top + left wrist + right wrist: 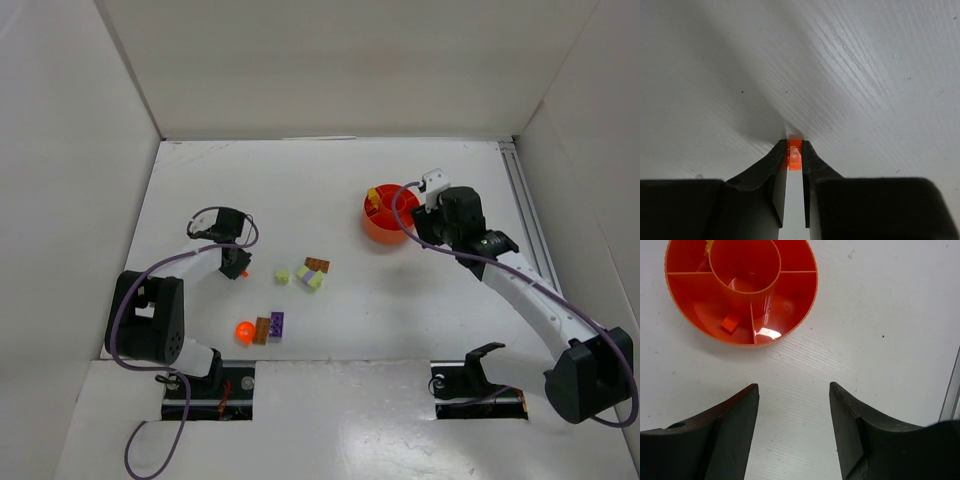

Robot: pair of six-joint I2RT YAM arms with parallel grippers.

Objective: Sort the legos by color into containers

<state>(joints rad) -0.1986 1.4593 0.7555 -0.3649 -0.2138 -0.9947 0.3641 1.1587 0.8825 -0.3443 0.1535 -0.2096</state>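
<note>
- Left gripper point(794, 146) nearest the lens: fingers pinched tight on one tiny orange brick point(795, 156), tips down at the table point(865, 75).
- No telling from the wrist view whether that brick is lifted or touching the surface.
- Right gripper point(793, 386): jaws apart, nothing between them, hovering just beside the orange-red dish point(799, 315).
- Dish well apart from the left arm, on the right side of the table.
- Dish contents: small orange piece point(731, 322) in one compartment, yellow brick point(373, 200) in another; centre hub apparently empty.
- Loose between the arms: pale yellow-green brick point(283, 275), then brown-orange brick point(317, 265) touching a small pale cluster point(309, 279).
- Nearer the bases: purple brick point(276, 323) against a second brown-orange brick point(262, 330), round orange item point(244, 331) just beside. Too small to say what that round item is.
- Progress, as a judgement: early to middle. Two pieces binned, one in hand, roughly half a dozen on the table.
- Only one container in view; dividers presumably doing the job of colour bins.
- Purple and brown-orange not started, going by the visible compartments.
- Next, as a guess: carry the held brick across to the compartment with the orange piece. Long reach for the left arm, so possibly a handover.
- Risk: tiny brick, thin grip, easy to twist out or land in the wrong section.
</note>
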